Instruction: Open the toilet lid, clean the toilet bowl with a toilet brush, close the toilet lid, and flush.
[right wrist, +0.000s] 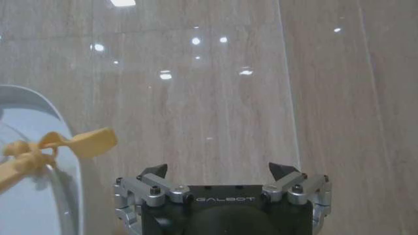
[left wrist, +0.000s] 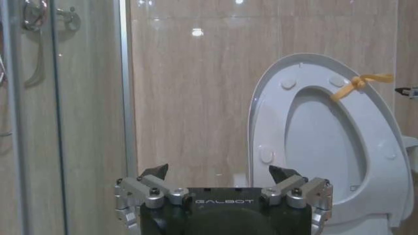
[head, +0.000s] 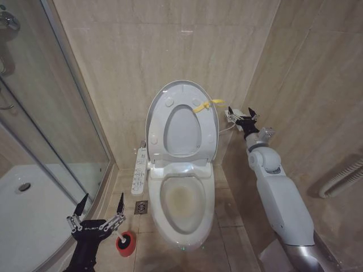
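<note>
The lid [head: 182, 116] is standing open; my spread right gripper [head: 240, 113] is hovering beside it. Brushing is next, I judge: my spread left gripper [head: 97, 207] needs the brush [head: 120, 234].

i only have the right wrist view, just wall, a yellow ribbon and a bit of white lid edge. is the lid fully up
Observer: Yes. In the head view the toilet lid stands upright against the wall, seat raised with it.
Operator: where's my right gripper relative to it
Observer: The right gripper hangs open beside the lid's edge, close to the yellow ribbon, not touching it.
Operator: is the bowl dirty
Observer: The toilet bowl shows a yellowish-brown stain inside.
Operator: and the left arm
Observer: The left gripper is open, well above the floor and the red holder cup beside the bowl.
</note>
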Robot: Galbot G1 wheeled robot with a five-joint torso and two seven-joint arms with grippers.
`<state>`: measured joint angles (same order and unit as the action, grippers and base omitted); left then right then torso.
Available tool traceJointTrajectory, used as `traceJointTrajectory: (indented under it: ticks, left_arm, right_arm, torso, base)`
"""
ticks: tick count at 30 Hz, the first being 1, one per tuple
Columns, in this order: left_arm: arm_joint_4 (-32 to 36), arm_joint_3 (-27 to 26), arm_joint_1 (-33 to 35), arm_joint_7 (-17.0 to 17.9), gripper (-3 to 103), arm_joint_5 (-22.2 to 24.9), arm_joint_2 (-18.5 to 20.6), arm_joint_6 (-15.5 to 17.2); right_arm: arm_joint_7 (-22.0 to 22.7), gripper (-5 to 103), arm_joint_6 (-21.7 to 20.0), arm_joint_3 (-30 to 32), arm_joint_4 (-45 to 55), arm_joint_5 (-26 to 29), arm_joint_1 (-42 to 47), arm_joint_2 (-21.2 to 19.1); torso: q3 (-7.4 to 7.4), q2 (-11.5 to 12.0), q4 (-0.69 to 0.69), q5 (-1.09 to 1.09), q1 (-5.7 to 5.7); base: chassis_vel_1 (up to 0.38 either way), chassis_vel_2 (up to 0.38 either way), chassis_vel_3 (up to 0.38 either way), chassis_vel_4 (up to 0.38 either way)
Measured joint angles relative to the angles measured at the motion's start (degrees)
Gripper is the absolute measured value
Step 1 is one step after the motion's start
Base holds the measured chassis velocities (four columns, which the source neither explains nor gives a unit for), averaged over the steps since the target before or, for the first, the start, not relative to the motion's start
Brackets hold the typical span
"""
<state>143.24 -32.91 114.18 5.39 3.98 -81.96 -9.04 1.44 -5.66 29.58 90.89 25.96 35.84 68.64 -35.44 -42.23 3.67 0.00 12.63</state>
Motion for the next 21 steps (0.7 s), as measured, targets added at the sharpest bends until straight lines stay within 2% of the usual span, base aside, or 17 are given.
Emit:
traceJointTrajectory:
  ticks: [6,11,17,21]
  left_arm:
    - [0.0,0.0,0.0,0.0,100,0.0,0.0,0.0]
    - [0.0,0.0,0.0,0.0,100,0.0,0.0,0.0]
    - [0.0,0.0,0.0,0.0,100,0.0,0.0,0.0]
    - [0.0,0.0,0.0,0.0,100,0.0,0.0,0.0]
  right_arm:
    - [-0.5,100,0.6,0.3,-0.4,-0.1,-0.2,-0.2]
    - [-0.8,100,3.6,0.4,-1.8,-0.9,-0.7,-0.7]
    - [-0.3,100,4.8,-0.8,-3.5,-1.8,-1.6,-1.2]
    - [1.4,100,6.8,-4.1,-6.7,-5.9,-3.9,-0.4]
  torso:
    - [-0.01,0.0,-0.03,0.00,0.02]
    - [-0.02,0.0,0.00,0.00,0.05]
    - [-0.01,0.0,0.00,0.00,0.02]
    - [0.00,0.0,-0.02,0.00,-0.01]
  base:
    - [-0.108,0.118,0.128,-0.129]
    - [-0.093,0.087,0.100,-0.096]
    - [-0.020,0.032,0.022,-0.033]
    - [0.000,0.000,0.000,0.000]
